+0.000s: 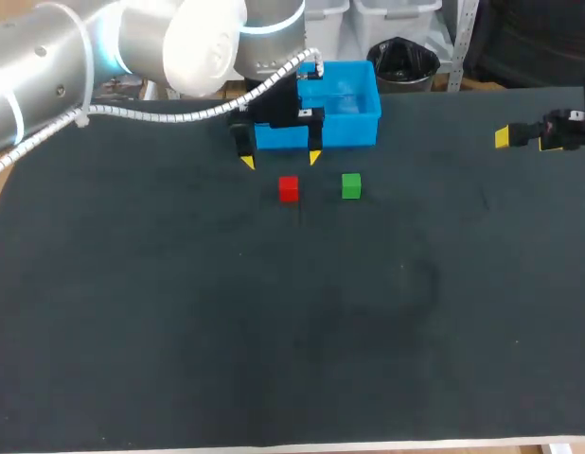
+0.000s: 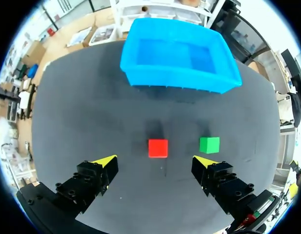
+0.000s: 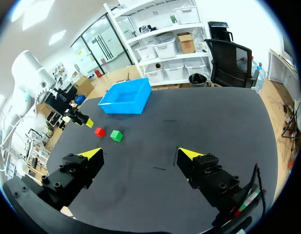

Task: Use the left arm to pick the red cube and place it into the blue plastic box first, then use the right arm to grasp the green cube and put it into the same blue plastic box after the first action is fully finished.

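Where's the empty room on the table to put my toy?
The whole near half of the table, this side of the red cube and green cube, is bare. It's crowded by the box, where the left gripper hangs near the cubes.

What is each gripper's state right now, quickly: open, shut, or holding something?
Left gripper: open, holding nothing.
Right gripper: open, holding nothing.

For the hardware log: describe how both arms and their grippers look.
The left arm is silver-grey tubing with a white joint cap, a glowing light-blue ring and a white ribbed cable conduit along it. The left gripper and the right gripper match: black blocky fingers studded with bolts, each ending in a yellow wedge tip.
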